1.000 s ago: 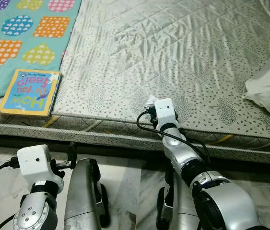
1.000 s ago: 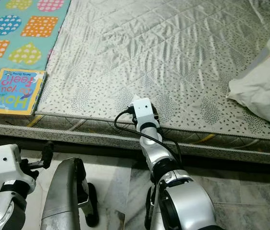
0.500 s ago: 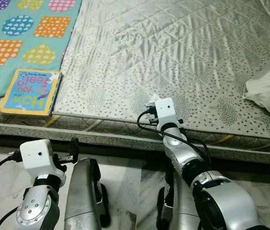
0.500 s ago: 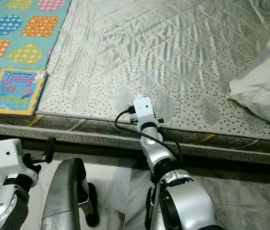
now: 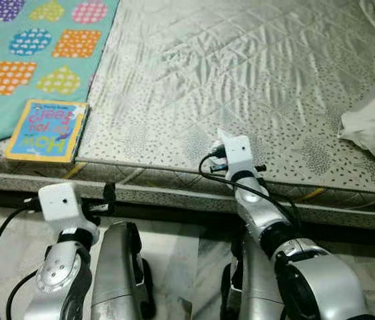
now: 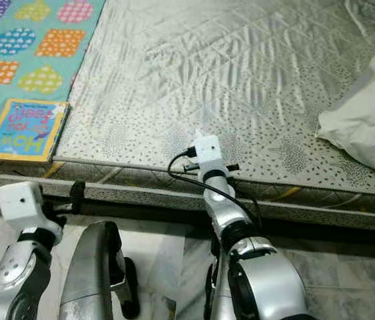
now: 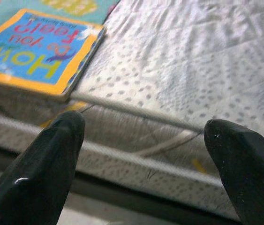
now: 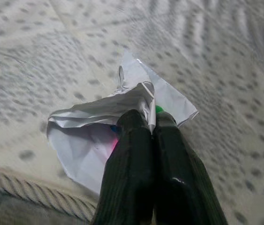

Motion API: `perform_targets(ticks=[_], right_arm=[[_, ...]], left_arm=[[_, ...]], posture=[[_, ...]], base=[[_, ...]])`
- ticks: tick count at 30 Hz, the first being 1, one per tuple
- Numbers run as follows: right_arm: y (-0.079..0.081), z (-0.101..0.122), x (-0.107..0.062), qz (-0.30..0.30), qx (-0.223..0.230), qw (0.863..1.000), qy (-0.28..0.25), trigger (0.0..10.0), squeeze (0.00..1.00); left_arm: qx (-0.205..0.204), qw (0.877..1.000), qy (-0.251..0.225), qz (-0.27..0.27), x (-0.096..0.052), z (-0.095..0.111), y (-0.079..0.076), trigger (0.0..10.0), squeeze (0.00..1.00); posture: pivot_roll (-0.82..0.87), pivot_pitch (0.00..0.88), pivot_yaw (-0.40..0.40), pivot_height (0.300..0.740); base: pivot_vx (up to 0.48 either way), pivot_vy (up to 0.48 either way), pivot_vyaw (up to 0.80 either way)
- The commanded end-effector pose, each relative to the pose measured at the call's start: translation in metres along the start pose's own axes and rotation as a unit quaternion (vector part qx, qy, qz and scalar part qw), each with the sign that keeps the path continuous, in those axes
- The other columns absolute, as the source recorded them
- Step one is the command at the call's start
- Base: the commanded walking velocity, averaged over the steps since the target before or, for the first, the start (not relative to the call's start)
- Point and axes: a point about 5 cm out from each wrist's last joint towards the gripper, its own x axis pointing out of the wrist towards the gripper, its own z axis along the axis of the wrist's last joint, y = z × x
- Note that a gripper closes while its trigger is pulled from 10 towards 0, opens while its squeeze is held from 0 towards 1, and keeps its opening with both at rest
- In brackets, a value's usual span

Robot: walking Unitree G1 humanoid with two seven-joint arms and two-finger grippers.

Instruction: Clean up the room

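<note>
- The right gripper is reaching over the near edge of the mattress, its two black fingers pressed together and pinching a crumpled white paper wrapper with pink and green bits showing at the pinch.
- The wrapper is lying on the dotted grey cover just inside the corded seam, at about 12 o'clock from the robot's body, and a corner of it is sticking out beside the white wrist block.
- The left gripper is hanging low in front of the mattress side, at about 10 o'clock, its fingers spread wide with nothing between them.
- A children's book with a yellow border and blue cover, reading "How do you feel?", is sitting at the mattress edge, at 10 to 11 o'clock, partly on a teal blanket printed with dotted shapes.
- A white pillow is resting on the mattress at about 2 o'clock, well apart from the wrapper.
- Marble floor tiles are showing beneath the robot.
</note>
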Motion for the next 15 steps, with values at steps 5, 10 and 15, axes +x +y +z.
perform_targets(ticks=[5,10,15], right_arm=[[-0.004,0.001,-0.001,0.043,0.051,0.998,-0.011,0.0,0.0],[0.003,0.007,-0.011,0.113,0.064,0.99,-0.061,0.0,0.0],[0.004,0.005,-0.028,0.144,0.085,0.983,-0.081,10.0,0.0]], left_arm=[[-0.006,1.0,0.001,-0.007,0.011,-0.008,-0.001,10.0,0.0],[-0.007,1.0,-0.003,-0.019,0.02,-0.009,-0.004,10.0,0.0],[-0.007,1.0,-0.007,-0.023,0.024,-0.01,-0.007,10.0,0.0]], posture=[[-0.06,0.079,0.06,0.553],[-0.09,0.053,0.077,0.553],[-0.11,0.036,0.075,0.553]], base=[[0.0,0.0,0.0],[0.0,0.0,0.0],[0.0,0.0,0.0]])
